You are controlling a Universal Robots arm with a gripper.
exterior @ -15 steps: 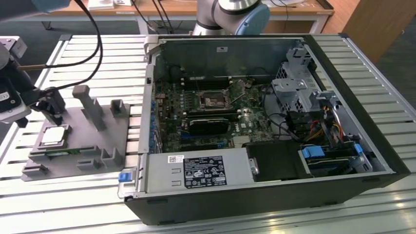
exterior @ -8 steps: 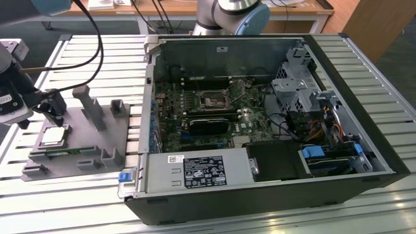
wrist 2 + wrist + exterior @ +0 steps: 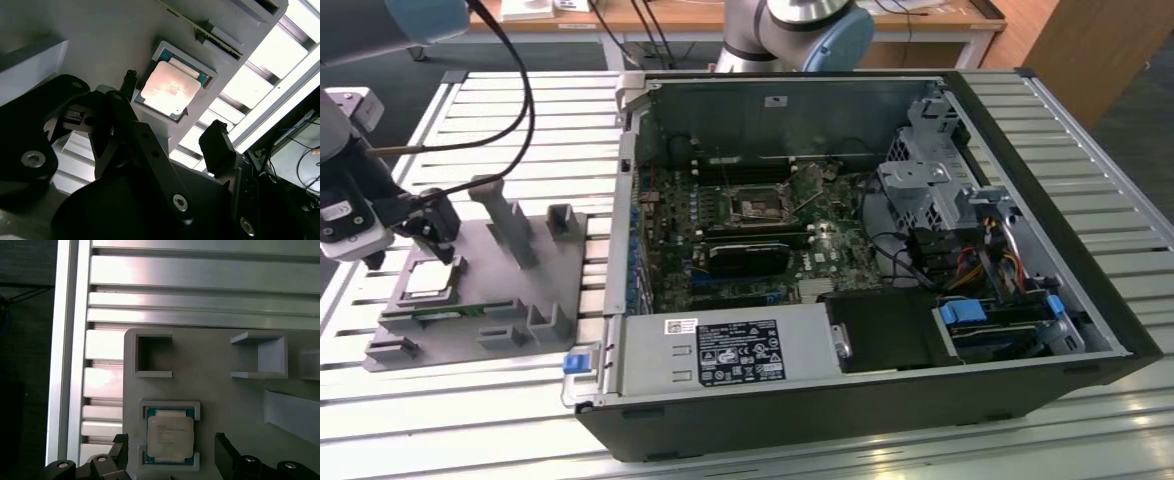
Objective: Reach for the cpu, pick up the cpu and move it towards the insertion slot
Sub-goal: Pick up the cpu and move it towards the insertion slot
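i'm looking at a work table (image 3: 1067, 430) built of long silvery aluminium slats (image 3: 200, 275) with dark grooves between them. the light is pale and even across it. in both wrist views the slats catch it hard and glare nearly white. beyond the far edge of the table stands a desk (image 3: 694, 18) with a wooden top and white legs. at the exterior view's right a brown wooden panel (image 3: 1101, 50) stands upright, whether cabinet or door i cannot tell. the floor (image 3: 1141, 140) is dark grey, and it shows again past the table's edge in the first wrist view.
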